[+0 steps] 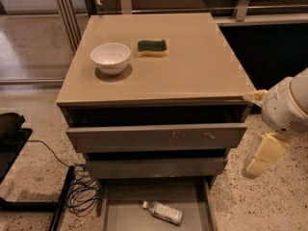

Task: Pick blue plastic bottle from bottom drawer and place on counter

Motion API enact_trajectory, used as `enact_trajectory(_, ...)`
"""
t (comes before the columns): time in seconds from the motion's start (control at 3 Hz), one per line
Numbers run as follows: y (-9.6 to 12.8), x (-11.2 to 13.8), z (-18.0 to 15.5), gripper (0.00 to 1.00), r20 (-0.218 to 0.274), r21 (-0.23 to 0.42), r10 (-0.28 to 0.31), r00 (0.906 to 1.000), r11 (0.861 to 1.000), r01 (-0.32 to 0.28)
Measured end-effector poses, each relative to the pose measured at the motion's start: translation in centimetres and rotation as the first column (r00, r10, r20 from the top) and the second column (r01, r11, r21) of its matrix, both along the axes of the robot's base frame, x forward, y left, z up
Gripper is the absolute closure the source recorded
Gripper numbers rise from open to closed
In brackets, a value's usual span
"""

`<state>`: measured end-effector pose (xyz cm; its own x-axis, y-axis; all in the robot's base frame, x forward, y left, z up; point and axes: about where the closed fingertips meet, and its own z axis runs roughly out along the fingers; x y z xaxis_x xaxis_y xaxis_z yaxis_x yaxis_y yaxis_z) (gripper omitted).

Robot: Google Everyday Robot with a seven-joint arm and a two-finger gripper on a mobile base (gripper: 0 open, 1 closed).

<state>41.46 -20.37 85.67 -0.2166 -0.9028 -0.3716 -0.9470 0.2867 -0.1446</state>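
The bowl [110, 57] sits on the left part of the counter [202, 76]. The sponge [152, 46] lies near it, at about two o'clock. Down at six o'clock is the bottom drawer [120, 211], and the bottle [163, 212] lies in it. The gripper [262, 158] hangs off the cabinet's right side at four o'clock, maybe level with the middle drawer [154, 167]. The cables [82, 194] lie on the floor to the left.

one white bowl [110, 57], one green sponge [152, 46], one blue plastic bottle [163, 211], three drawers [156, 137], and one gripper [260, 160], at four o'clock in the view.
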Motion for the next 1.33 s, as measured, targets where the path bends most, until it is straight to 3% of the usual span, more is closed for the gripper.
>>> enact_trajectory(0.33,-0.6,-0.9,-5.2,0.00,0.042,0.075,0.007,0.9991,0.997,-0.010)
enact_trajectory(0.67,-0.9,-0.3,-5.4,0.00,0.088,0.070,0.008,0.9961,0.997,-0.015)
enact_trajectory(1.0,-0.9,-0.3,-5.4,0.00,0.087,0.070,0.008,0.9962,0.997,-0.015)
enact_trajectory(1.33,0.1,-0.3,-7.3,0.00,0.055,0.084,0.012,0.9984,0.996,-0.016)
